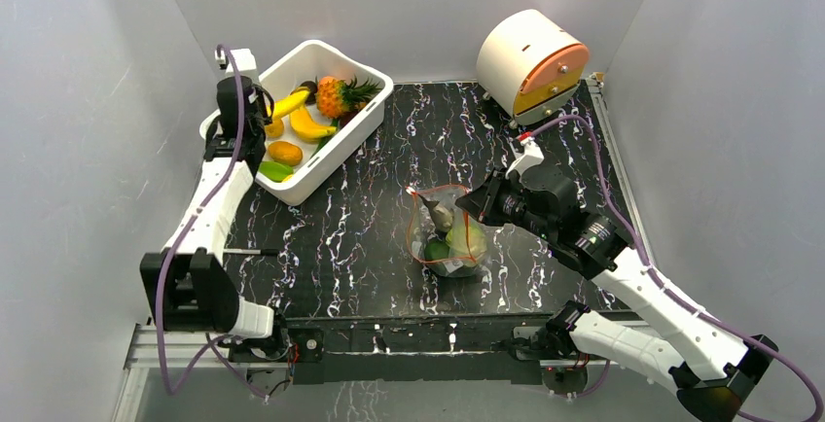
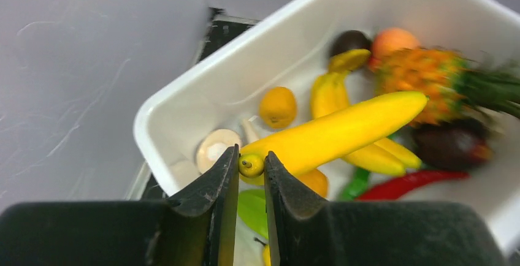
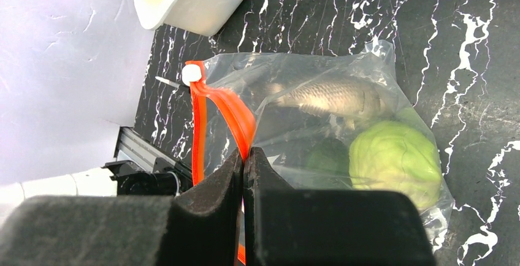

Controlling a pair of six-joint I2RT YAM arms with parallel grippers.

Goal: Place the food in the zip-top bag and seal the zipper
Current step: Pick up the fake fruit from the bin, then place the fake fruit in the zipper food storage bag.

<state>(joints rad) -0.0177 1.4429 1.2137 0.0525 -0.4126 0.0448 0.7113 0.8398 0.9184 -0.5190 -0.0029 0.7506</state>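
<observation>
A: L gripper [image 2: 251,159]?
B: Clenched on stem end of a banana [image 2: 343,131], over the white tub [image 2: 184,103]. Ahead of it: pineapple [image 2: 423,76]. Under it: orange fruit [image 2: 278,106], red chili [image 2: 411,183].
A: R gripper [image 3: 244,159]?
B: Pinched tight on the zipper [image 3: 227,103] of the zip-top bag [image 3: 368,64]. Bag lies just ahead on the marble table [image 3: 478,33], w/ fish [image 3: 334,97] and light-green round vegetable [image 3: 395,159] inside. White slider [image 3: 192,74] at strip's far end.

White tub [image 1: 336,150] back-left on blk marble table [image 1: 370,237], white/orange drum [image 1: 530,57] back-right.
</observation>
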